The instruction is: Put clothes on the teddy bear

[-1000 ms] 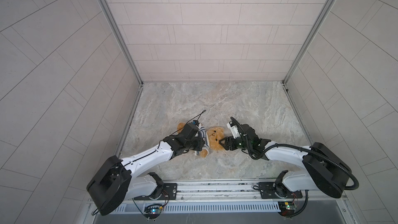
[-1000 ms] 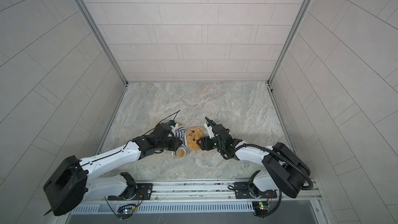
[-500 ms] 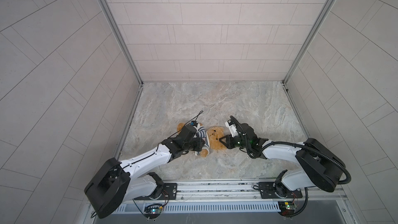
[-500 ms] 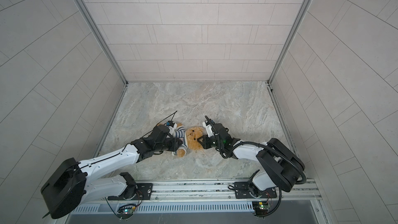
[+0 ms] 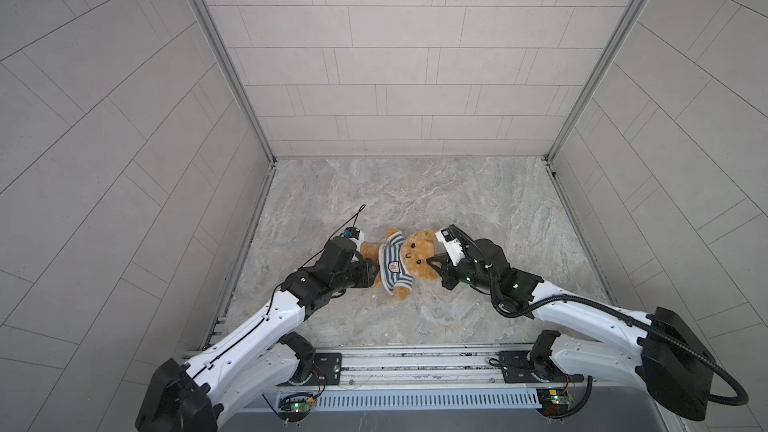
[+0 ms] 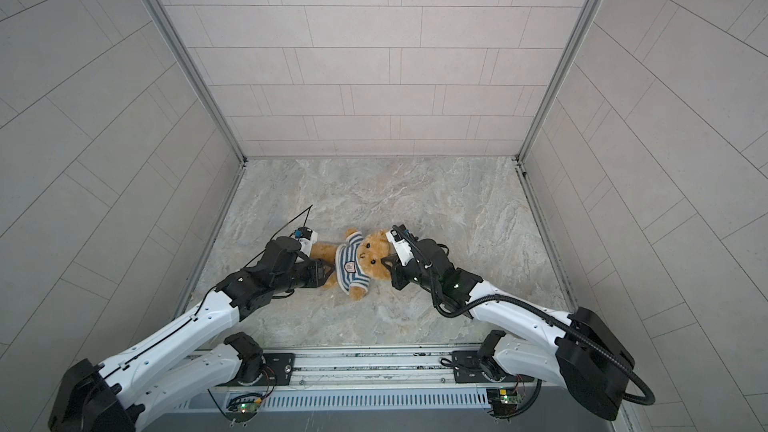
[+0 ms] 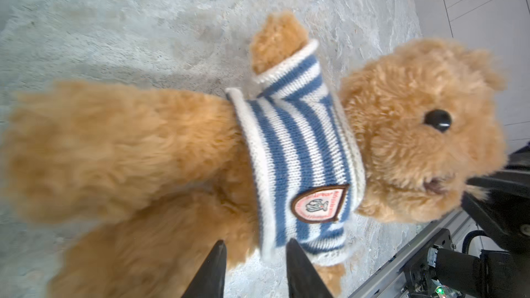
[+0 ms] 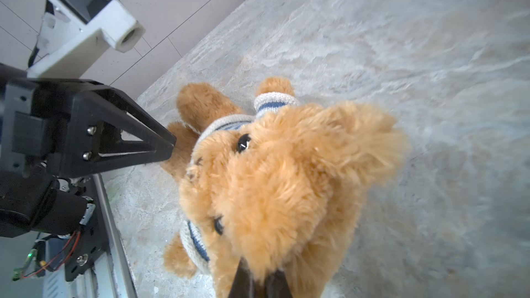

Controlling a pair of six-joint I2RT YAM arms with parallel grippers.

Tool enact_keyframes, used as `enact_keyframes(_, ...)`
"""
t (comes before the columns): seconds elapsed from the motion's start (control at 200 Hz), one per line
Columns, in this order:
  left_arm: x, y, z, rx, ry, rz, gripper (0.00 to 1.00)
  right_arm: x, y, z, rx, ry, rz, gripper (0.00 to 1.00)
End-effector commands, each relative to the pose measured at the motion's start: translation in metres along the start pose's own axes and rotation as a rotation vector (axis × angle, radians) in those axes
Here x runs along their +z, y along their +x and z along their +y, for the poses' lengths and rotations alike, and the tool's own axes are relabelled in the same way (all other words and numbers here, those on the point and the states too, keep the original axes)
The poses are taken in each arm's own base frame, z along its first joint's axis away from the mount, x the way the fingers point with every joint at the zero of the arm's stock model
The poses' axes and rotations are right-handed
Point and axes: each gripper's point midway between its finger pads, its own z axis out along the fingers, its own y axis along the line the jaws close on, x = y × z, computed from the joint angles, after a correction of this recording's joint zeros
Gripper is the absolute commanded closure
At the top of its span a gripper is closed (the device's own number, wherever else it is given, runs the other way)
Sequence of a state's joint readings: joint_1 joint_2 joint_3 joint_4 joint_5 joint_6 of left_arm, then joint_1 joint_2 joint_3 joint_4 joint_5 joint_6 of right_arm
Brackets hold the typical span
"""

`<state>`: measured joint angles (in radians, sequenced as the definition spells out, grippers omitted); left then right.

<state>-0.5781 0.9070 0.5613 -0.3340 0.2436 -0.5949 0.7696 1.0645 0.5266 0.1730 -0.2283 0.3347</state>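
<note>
The teddy bear (image 5: 417, 252) (image 6: 373, 254) lies on its back on the marble floor, head toward the right, wearing a blue-and-white striped shirt (image 5: 392, 265) (image 7: 298, 144). Both its arms stick out of the sleeves. My left gripper (image 5: 376, 274) (image 7: 255, 241) is open at the shirt's lower hem, beside the legs. Bare floor shows between its fingers, and one finger touches the hem. My right gripper (image 5: 430, 261) (image 8: 258, 270) is shut on the fur at the top of the bear's head (image 8: 286, 173). The left gripper's fingers (image 8: 137, 141) also show in the right wrist view.
Tiled walls close in the marble floor (image 5: 415, 193) on three sides. A metal rail (image 5: 415, 361) carrying both arm bases runs along the front edge, close to the bear's lower arm.
My right gripper has closed on the bear's head fur. My left gripper's jaws have spread a little at the shirt hem. The bear has shifted a little, its head moving toward the back.
</note>
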Motion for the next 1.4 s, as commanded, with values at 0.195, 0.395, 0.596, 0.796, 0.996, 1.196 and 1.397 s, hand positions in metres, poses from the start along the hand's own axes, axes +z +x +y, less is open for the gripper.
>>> enact_keyframes(0.195,-0.001,-0.016,-0.031,-0.053,0.123,0.0,0.6,-0.022,-0.007,0.002,-0.235,0.092,-0.005,1.0)
enact_keyframes(0.395,0.018,-0.022,-0.038,-0.096,0.163,0.012,0.6,-0.026,-0.007,0.008,-0.282,0.085,-0.025,1.0)
enact_keyframes(0.596,0.039,-0.019,-0.037,-0.132,0.171,0.037,0.62,-0.025,-0.008,0.015,-0.307,0.067,-0.04,1.0)
enact_keyframes(0.796,0.054,-0.014,-0.032,-0.159,0.163,0.055,0.71,-0.026,-0.011,0.018,-0.312,0.059,-0.061,1.0)
enact_keyframes(0.996,0.058,-0.01,-0.022,-0.172,0.121,0.057,0.86,-0.031,-0.012,0.016,-0.314,0.069,-0.078,1.0)
enact_keyframes(1.196,0.062,-0.001,-0.009,-0.183,0.079,0.072,1.0,-0.045,-0.022,0.016,-0.297,0.072,-0.161,1.0)
enact_keyframes(1.397,0.066,0.007,0.011,-0.19,0.019,0.08,1.0,-0.058,-0.025,0.009,-0.291,0.109,-0.204,1.0)
